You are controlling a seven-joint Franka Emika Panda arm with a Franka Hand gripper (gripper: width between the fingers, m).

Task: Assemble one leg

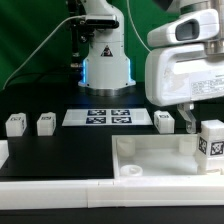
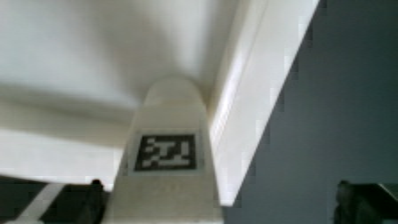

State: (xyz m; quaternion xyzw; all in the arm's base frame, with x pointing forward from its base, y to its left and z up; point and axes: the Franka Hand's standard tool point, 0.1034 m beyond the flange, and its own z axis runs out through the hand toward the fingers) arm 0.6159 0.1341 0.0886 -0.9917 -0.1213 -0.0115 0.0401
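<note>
Your hand [image 1: 190, 112] hangs with its jaws spread wide and nothing in them, just above the leg [image 1: 212, 140] standing upright at the tabletop [image 1: 150, 155] corner on the exterior view's right; in the wrist view the tagged post [image 2: 169, 150] rises between the dark fingertips [image 2: 71, 200]. If that post is only resting in its socket, a descent off centre could knock it over. Three spare legs [image 1: 45, 122] wait on the counter [image 1: 60, 150] near the marker board [image 1: 108, 117].
</note>
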